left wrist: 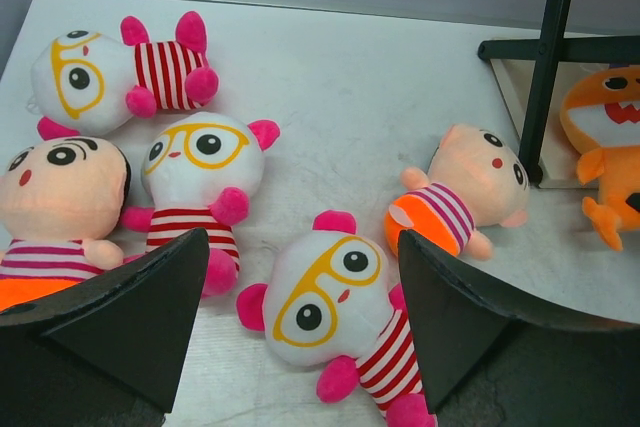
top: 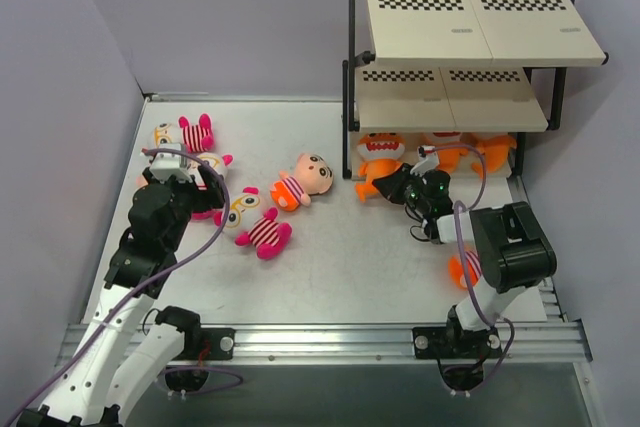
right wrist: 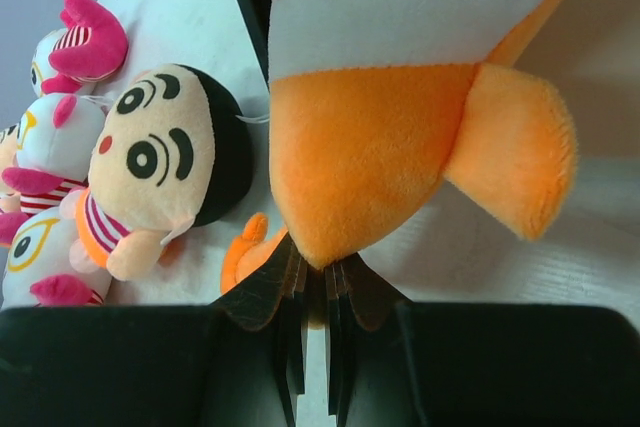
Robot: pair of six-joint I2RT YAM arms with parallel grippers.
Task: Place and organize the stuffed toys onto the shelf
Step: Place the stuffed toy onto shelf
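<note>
My right gripper [right wrist: 315,282] is pinched closed on the underside of an orange open-mouthed plush shark [right wrist: 370,147] at the lowest tier of the black-framed, beige-board shelf [top: 480,22]. My left gripper [left wrist: 300,247] gapes wide above a pink-limbed, yellow-spectacled plush toy [left wrist: 320,297] on the white desk [left wrist: 350,87].

Orange sharks [top: 381,150] at shelf [top: 455,102] bottom tier — glasses toys [left wrist: 330,297], striped dolls [top: 305,179] lying left.

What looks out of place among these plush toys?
An orange plush toy lies alone at the near right edge of the table, half hidden behind the right arm, well apart from the black-framed beige shelf.
</note>
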